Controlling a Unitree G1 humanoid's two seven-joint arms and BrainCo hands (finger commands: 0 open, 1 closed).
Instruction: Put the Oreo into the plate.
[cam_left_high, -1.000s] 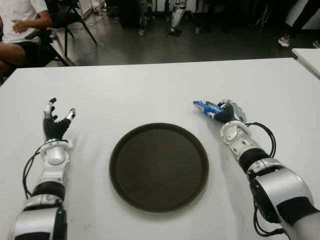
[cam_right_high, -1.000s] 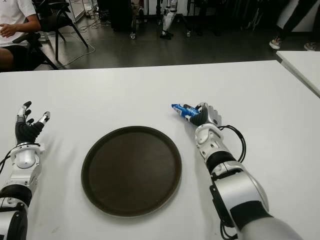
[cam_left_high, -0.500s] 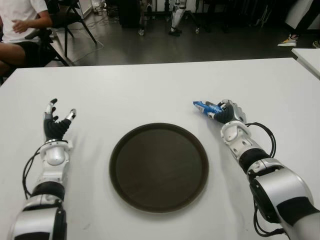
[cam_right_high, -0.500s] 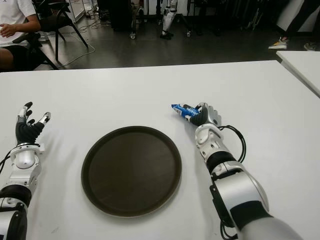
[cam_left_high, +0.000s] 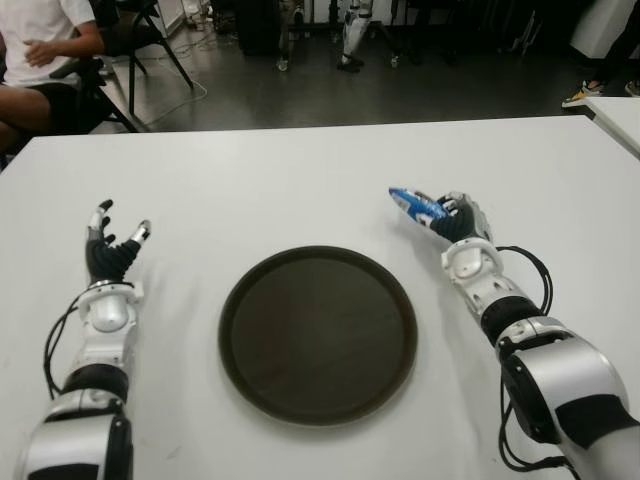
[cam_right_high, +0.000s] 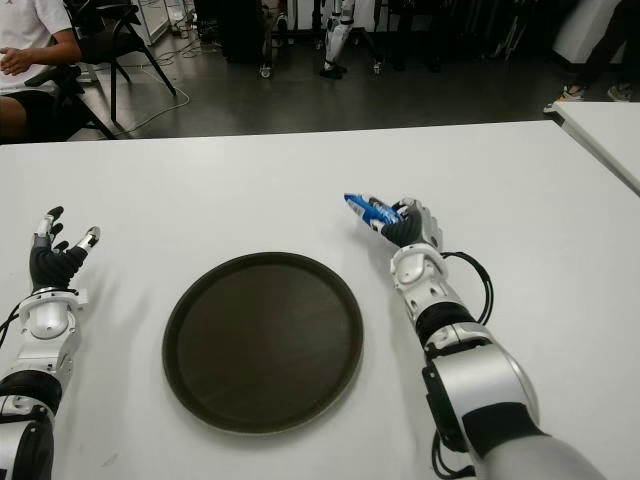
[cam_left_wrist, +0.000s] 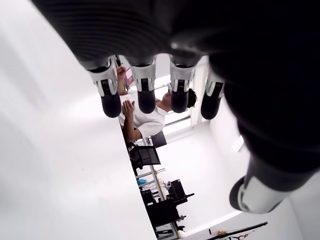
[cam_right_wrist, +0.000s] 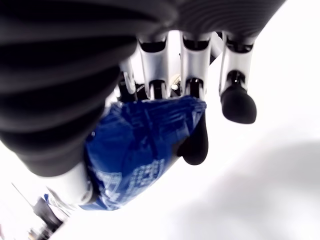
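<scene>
Dark round plate (cam_left_high: 318, 335) at the middle of the white counter (cam_left_high: 300, 180), holding nothing. Blue Oreo packet (cam_left_high: 416, 205) clamped in the right robot hand (cam_left_high: 452, 218), off the plate's far right edge, fingers (cam_right_wrist: 195, 135) curled around the wrapper. Compared with a second ago: packet lifted and tipped, its free end now higher and the hand slightly farther from the robot; plate unmoved. Long axis of the packet running from the hand toward the robot's left and away, free end pointing up and left, clear of the counter. Left robot hand (cam_left_high: 112, 250) well apart to the left of the plate, fingers (cam_left_wrist: 110, 100) spread, gripping nothing. A seated person (cam_left_high: 40, 50) beyond the counter's far left corner.
</scene>
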